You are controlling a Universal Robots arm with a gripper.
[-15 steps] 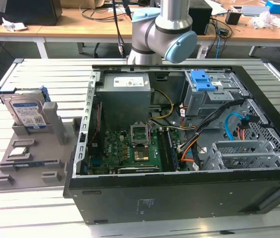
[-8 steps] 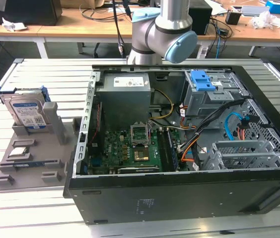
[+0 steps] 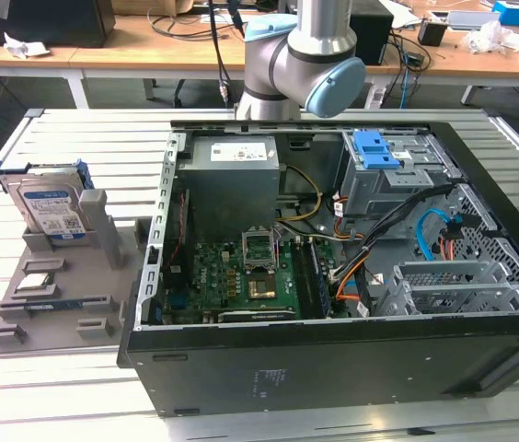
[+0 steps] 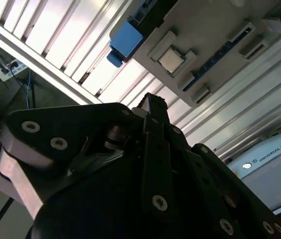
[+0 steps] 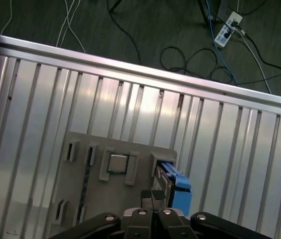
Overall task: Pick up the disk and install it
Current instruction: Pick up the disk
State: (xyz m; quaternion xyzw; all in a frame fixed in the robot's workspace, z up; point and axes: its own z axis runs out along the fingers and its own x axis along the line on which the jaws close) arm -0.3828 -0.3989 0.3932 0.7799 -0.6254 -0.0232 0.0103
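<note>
Exterior view: flat, blue-framed silver disk (image 3: 50, 210) stands upright in a grey moulded holder (image 3: 80, 287) near the ribbed aluminium table's (image 3: 66, 138) edge. First wrist view: black gripper (image 5: 152, 195) closed, holding nothing.

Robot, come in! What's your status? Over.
End effector shut, empty, above grey holder. Disk upright in holder, not picked up. Nothing blocking it.

A robotics lab is indicated by an opened computer case (image 3: 333, 373) on a slotted aluminium table (image 3: 75, 138) and cable-strewn desks (image 3: 121, 51).
</note>
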